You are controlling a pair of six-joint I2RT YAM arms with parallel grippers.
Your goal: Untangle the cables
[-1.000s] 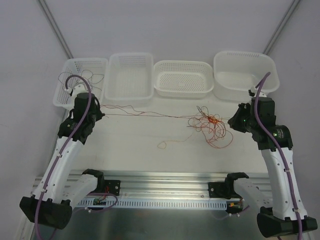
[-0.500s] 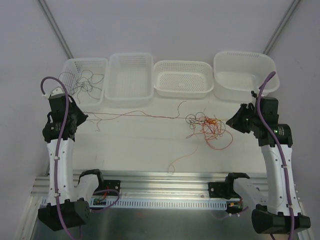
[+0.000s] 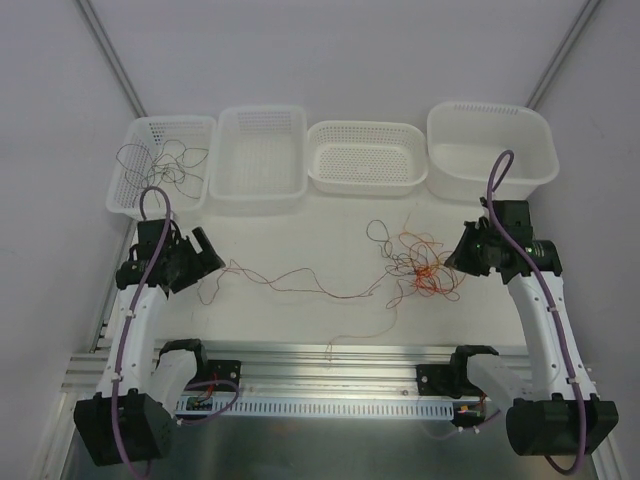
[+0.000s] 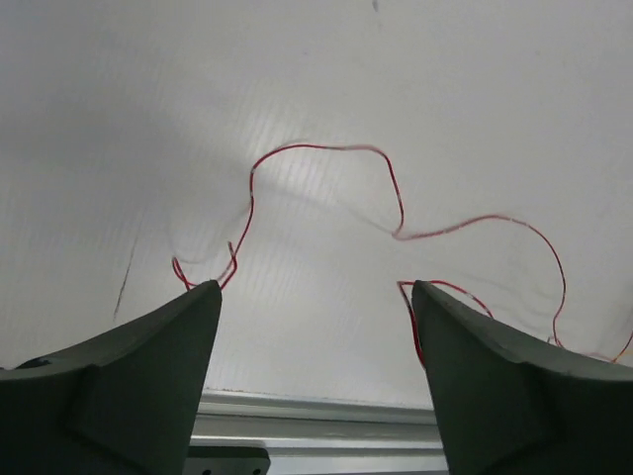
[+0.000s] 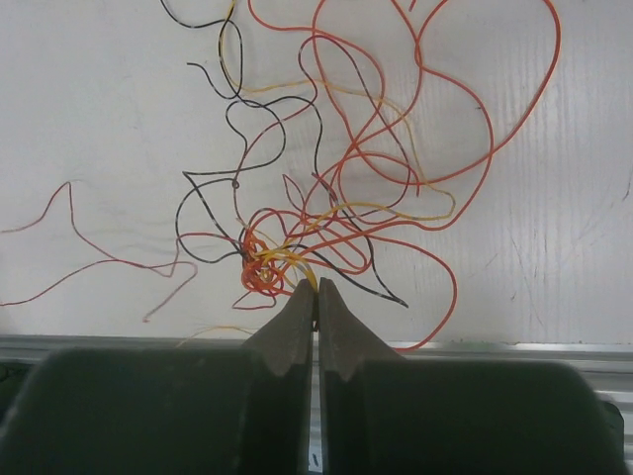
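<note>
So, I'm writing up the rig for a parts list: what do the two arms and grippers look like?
The left arm and right arm have white link shells with black joints and black bases. A thick purple hose runs along each. The left gripper and right gripper each have two dark grey, wedge-shaped fingers with no visible markings.

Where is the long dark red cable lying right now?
In the top view, the dark red cable lies slack on the table, left of centre. It snakes from beside the open left gripper rightward to the tangle pinched by the right gripper.
</note>
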